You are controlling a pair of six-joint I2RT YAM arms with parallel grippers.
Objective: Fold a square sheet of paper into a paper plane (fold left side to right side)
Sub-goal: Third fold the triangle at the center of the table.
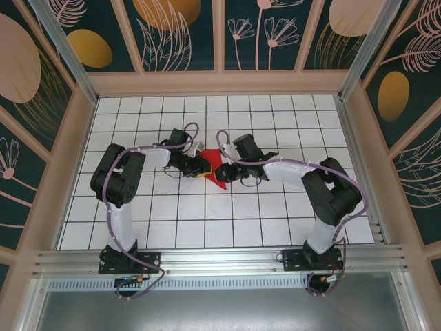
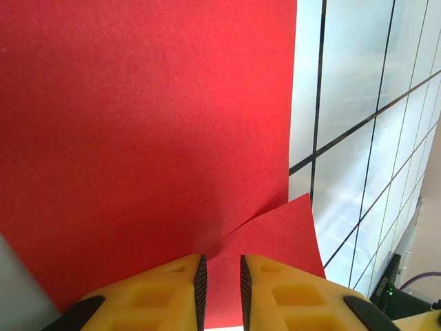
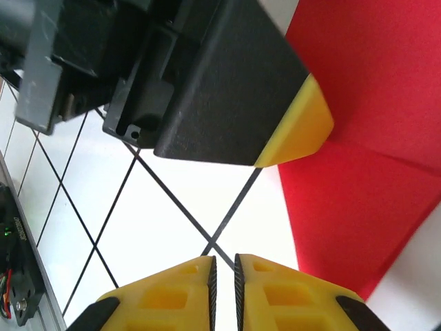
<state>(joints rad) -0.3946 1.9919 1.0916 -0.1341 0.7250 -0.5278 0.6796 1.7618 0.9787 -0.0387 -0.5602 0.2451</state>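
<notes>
- Nearest the left wrist camera, the yellow tips of the left gripper (image 2: 220,293) are cut off by the bottom edge. A thin slit stands between them and red shows through it. I cannot tell whether the paper is pinched there or merely lies beneath.
- Just ahead of the left gripper spreads the square sheet of paper (image 2: 138,138). It runs off the top and left edges, so its outline is lost. A second red layer with a pointed corner overlaps it right in front of the tips.
- Beyond that corner lies the white gridded table (image 2: 351,103).
- Facing the left gripper, the right gripper (image 3: 222,293) has its tips cropped too. They stand narrowly apart with bare table in the gap, grasping nothing. The paper lies ahead and to one side, clear of them.
- One black, yellow-tipped finger (image 3: 296,131) of the left gripper sits at the paper's edge; contact is unclear.
- From above, both grippers meet mid-table and hide most of the sheet, leaving a red wedge beside the left gripper's tips.
</notes>
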